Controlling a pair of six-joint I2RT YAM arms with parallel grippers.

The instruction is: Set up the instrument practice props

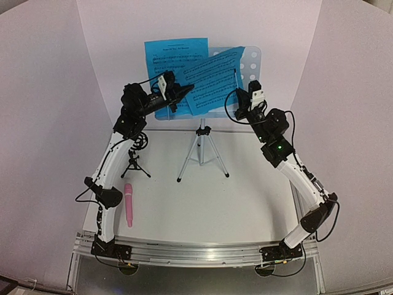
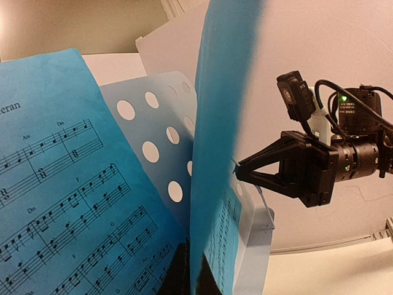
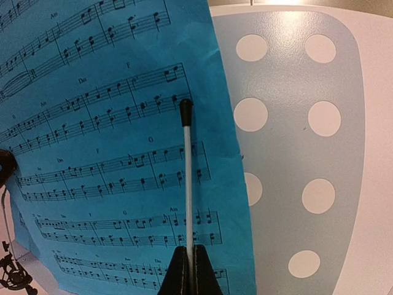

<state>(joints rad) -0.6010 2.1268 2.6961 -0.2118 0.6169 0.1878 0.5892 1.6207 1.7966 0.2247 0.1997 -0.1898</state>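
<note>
Right pincer (image 3: 188,258) is shut tight on a thin white rod (image 3: 188,184) with a black tip, which lies up across the face of a bright-blue sheet of music (image 3: 110,153). The left wrist view shows the same jaws pinched just at that sheet's right edge. Left pincer (image 1: 183,91) meets the sheet's left side. Its dark fingers (image 2: 179,273) show only as slivers at the bottom of its own camera, either side of the paper seen edge-on, and they look closed on it. This sheet sits tilted on the pale-blue perforated music stand (image 1: 253,64), overlapping a second blue sheet (image 1: 172,58) standing straight at the left. Together they cover most of the desk, and its lower edge shows below them, between the arms. Slim tripod legs (image 1: 201,153) stand mid-table. Near the left arm are the small black ring-topped tripod (image 1: 136,161), upright, and the pink stick microphone (image 1: 129,206), lying flat on the white table (image 1: 245,196).
</note>
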